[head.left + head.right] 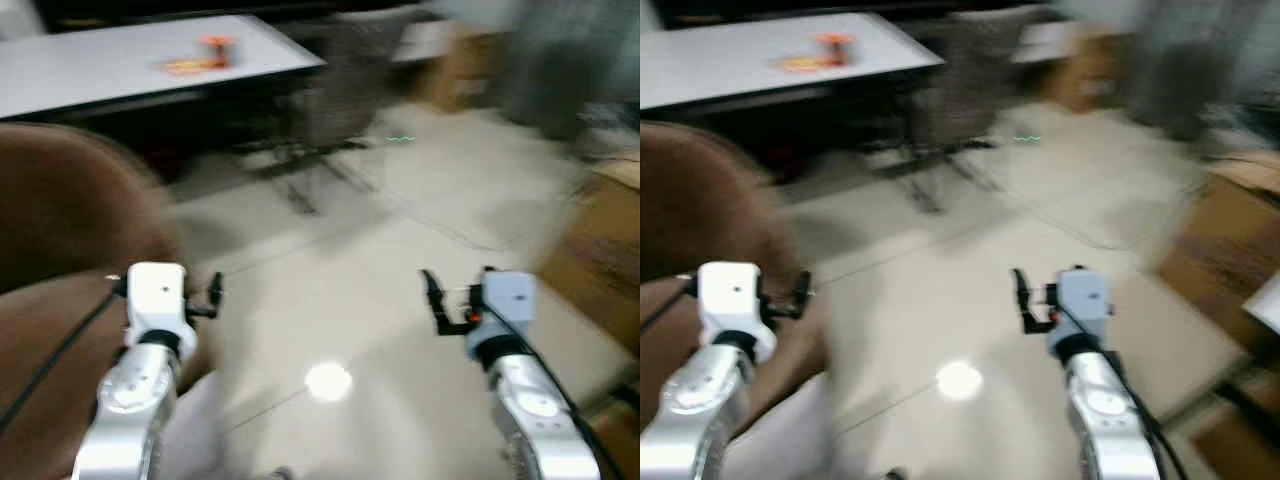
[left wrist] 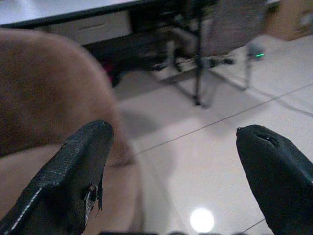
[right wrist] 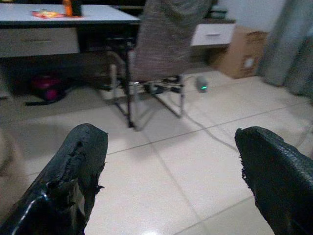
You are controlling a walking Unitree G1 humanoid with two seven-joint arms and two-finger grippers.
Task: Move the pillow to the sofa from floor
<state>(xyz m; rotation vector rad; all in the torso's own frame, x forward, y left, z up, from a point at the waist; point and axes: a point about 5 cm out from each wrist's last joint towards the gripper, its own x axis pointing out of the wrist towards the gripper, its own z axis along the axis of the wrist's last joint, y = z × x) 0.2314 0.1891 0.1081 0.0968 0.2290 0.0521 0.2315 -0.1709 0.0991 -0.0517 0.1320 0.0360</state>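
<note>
We see both grippers wide open, empty: left gripper (image 1: 215,293), right gripper (image 1: 432,300) | brown sofa (image 1: 60,230) at left | pillow: cannot tell where | advice: turn slowly, search floor (image 1: 340,300) first.

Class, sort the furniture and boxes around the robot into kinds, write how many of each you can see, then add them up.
Brown sofa: 1
White table: 1
Chair: 1
Cardboard boxes: 2, one by the curtain, one at the robot's right
Low cabinet with white drawers: 1
Total: 6
</note>
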